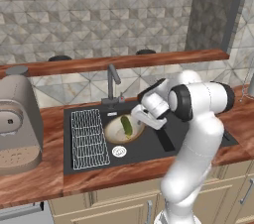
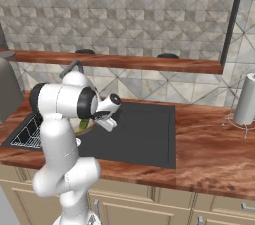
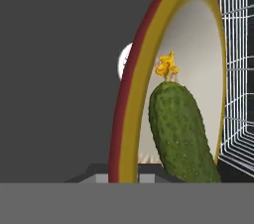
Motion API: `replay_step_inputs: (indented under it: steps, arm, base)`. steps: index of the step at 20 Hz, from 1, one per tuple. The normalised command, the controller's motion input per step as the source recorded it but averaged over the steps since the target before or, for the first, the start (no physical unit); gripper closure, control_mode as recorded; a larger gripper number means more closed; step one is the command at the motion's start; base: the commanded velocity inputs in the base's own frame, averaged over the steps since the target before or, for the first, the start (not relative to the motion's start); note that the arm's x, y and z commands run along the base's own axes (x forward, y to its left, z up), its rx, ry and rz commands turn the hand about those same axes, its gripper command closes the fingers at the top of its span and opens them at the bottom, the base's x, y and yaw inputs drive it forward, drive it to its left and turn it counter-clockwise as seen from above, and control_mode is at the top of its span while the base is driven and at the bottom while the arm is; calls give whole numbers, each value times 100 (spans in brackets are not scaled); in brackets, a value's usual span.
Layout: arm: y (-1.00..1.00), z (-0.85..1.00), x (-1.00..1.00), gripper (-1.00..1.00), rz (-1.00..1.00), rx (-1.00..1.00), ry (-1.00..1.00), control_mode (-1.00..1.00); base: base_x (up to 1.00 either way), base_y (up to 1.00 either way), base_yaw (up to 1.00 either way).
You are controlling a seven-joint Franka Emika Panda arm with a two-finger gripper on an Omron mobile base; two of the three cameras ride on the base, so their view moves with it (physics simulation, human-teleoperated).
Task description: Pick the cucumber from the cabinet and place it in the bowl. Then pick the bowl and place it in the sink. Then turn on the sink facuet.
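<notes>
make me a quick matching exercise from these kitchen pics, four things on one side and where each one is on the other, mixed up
Things:
1. cucumber
2. bowl
3. wire rack
4. sink facuet

Places:
A. standing on the counter behind the sink
B. lying inside the bowl
C. in the basin's left part, beside the bowl
D. above the black basin, its rim in the gripper

Pairs: 1-B, 2-D, 3-C, 4-A
</notes>
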Motion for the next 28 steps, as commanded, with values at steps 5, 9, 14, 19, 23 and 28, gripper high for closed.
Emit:
replay_step_inputs:
  steps: [5, 9, 14, 19, 23, 28]
  arm:
    - [11, -64, 45, 100, 8, 0, -1, -100]
    - [0, -44, 18, 100, 6, 0, -2, -100]
    - [0, -38, 0, 100, 8, 0, -6, -100]
    - [0, -44, -3, 100, 10, -2, -11, -100]
    - [0, -40, -17, 100, 11, -2, -14, -100]
    - [0, -44, -6, 100, 11, -3, -17, -100]
  base:
    - [0, 0, 0]
    - [0, 0, 0]
    - [0, 0, 0]
    - [0, 0, 0]
    - [0, 0, 0]
    - [0, 0, 0]
